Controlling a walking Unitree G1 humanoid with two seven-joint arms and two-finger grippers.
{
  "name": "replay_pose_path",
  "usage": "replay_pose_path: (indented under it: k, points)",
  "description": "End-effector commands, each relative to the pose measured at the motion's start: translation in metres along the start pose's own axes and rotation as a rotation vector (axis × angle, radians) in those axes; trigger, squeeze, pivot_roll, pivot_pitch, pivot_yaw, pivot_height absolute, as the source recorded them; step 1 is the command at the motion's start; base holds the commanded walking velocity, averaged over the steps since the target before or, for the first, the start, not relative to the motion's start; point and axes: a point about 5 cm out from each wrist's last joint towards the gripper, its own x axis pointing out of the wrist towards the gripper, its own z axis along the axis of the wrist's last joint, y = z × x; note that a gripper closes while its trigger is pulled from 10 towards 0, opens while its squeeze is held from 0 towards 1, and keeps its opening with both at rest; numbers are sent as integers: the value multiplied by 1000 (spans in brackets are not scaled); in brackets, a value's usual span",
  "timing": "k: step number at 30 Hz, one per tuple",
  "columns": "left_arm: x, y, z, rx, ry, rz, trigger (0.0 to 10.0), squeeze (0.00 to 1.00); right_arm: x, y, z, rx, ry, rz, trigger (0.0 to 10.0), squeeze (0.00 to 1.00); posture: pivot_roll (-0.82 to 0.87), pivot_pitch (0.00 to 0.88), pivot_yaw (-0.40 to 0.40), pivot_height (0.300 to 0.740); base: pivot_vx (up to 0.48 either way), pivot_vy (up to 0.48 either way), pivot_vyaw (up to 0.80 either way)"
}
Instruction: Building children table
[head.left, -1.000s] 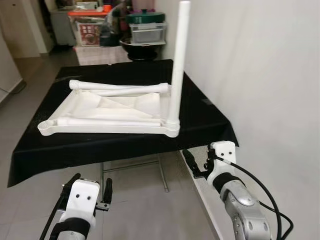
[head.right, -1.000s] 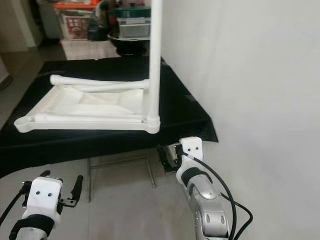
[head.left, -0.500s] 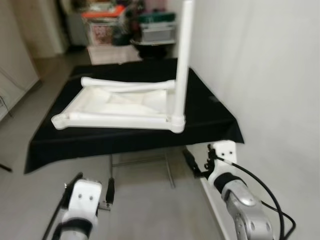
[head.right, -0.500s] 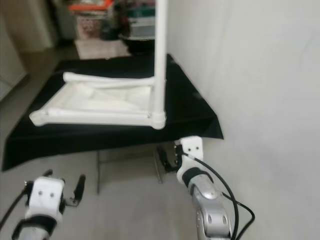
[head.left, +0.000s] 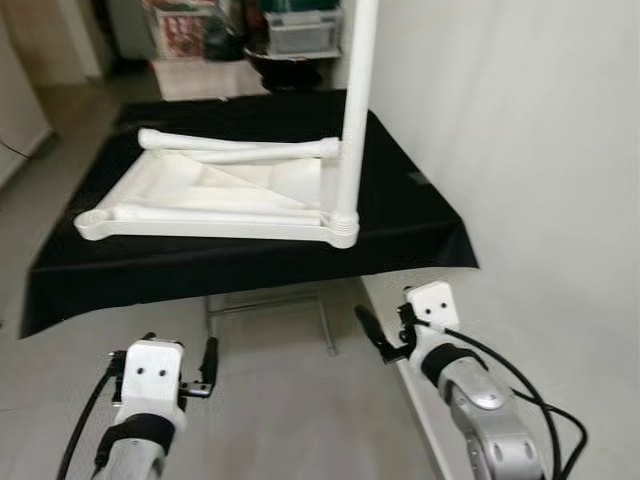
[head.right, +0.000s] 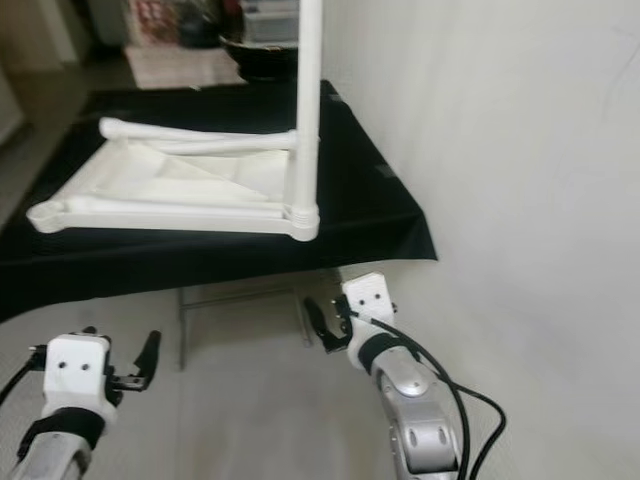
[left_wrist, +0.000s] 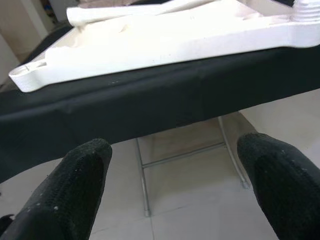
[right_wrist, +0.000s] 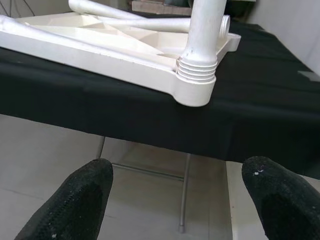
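On the black-draped worktop (head.left: 420, 215) lies the white plastic tabletop (head.left: 215, 200), upside down, its long side running along the near edge. One table leg (head.left: 355, 95) stands upright in the socket at the tabletop's near right corner, its ribbed base seated in the corner boss. Two loose legs (head.left: 240, 150) lie flat along the tabletop's far side, close together and perhaps touching, though the overlap is hard to read. In front of the worktop's near edge, over the tiled floor (head.left: 270, 400), the left pincer (left_wrist: 172, 185) hangs with its fingers (left_wrist: 75, 185) apart, holding nothing. Toward the near right corner, the right pincer (right_wrist: 175, 195) is spread open too, a little higher than the worktop's top and apart from it. Storage boxes (head.left: 300, 20) stand beyond the far edge.
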Motion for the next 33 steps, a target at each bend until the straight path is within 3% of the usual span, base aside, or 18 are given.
replay_pose_path:
  k: [1, 22, 33]
  points:
    - [-1, -1, -3, -9, 18, -4, 10000, 0, 0, 2, 0, -3, -2, 15, 10000, 0, 7, 84, -31, 740, 0, 0, 0]
    - [2, -2, -3, -11, 5, -41, 10000, 0, 4, 4, -1, 10, -11, 82, 10000, 0, 9, 82, -26, 740, 0, 0, 76]
    - [3, -1, -3, -10, 5, -47, 10000, 0, 5, 7, 1, 54, -40, 100, 10000, 0, 12, 81, -23, 740, 399, 0, 291]
